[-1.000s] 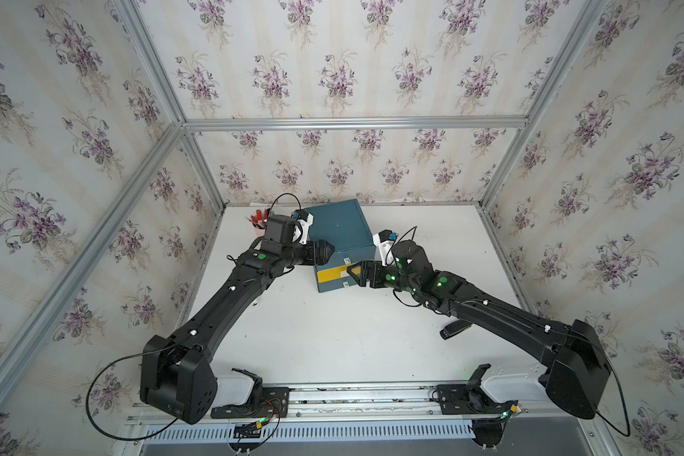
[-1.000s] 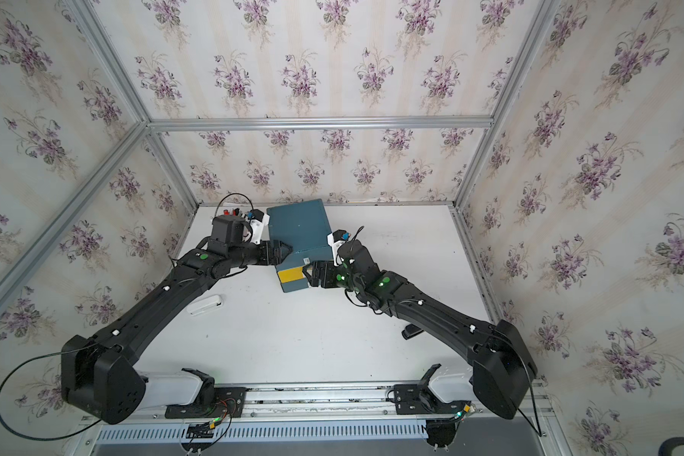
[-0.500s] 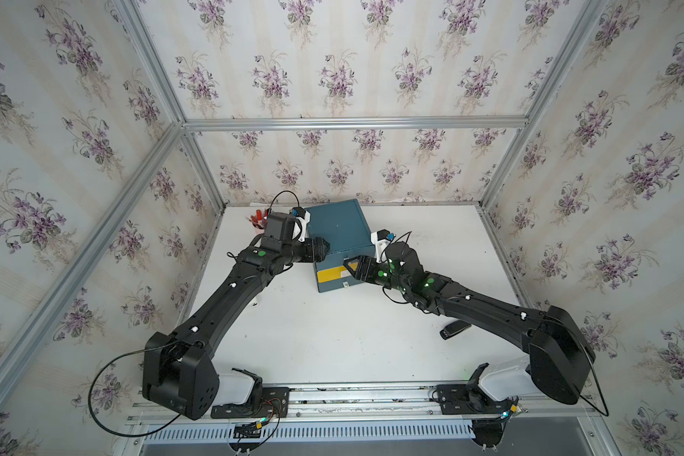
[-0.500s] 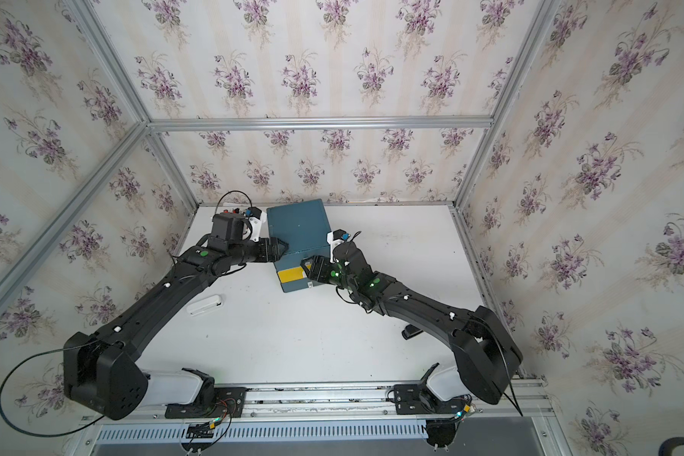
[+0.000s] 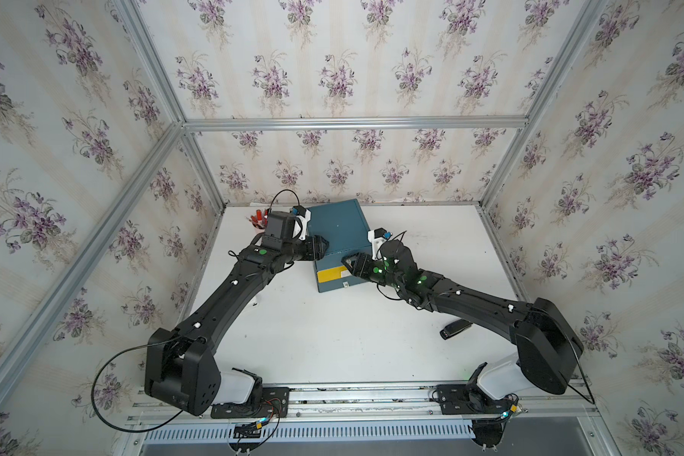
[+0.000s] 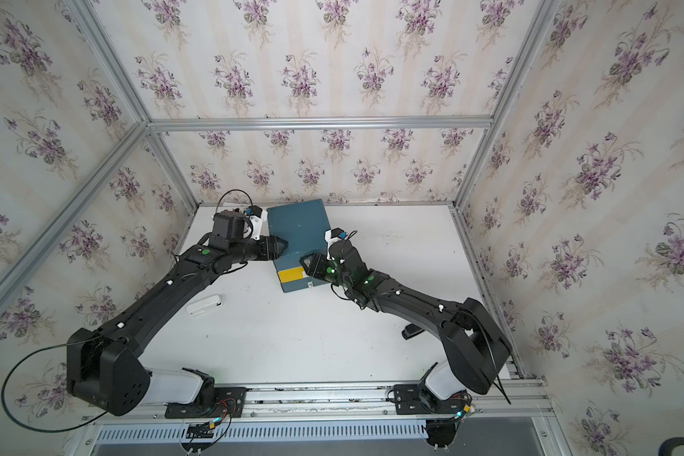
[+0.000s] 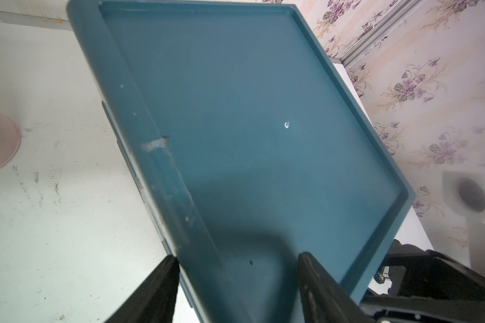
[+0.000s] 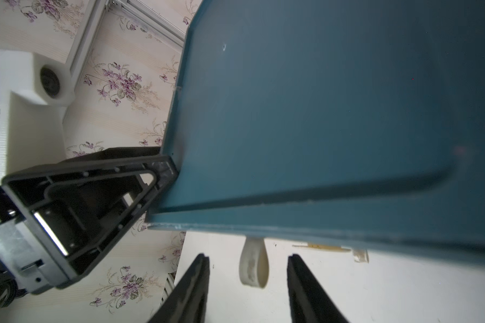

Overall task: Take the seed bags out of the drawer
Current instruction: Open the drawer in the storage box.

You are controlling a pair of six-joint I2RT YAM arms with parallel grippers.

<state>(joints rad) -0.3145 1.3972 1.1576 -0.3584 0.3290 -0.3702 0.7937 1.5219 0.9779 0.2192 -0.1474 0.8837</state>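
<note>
The seed bags are hidden, and no drawer interior shows. The teal drawer box stands at the back of the table, its yellow-labelled drawer front closed. My left gripper straddles the box's left front corner. One finger touches the side wall and the other lies over the top, so I cannot tell whether they clamp. My right gripper is open at the drawer front. The white pull loop hangs between its fingers, touching neither.
A small black gadget lies on the table under my right arm. A white oblong object lies beside my left arm. A cup holding red things stands behind my left wrist. The back wall is close behind the box.
Both grippers' jaws have narrowed. My right gripper has edged in toward the drawer front. My left gripper has stayed at the box's corner.
</note>
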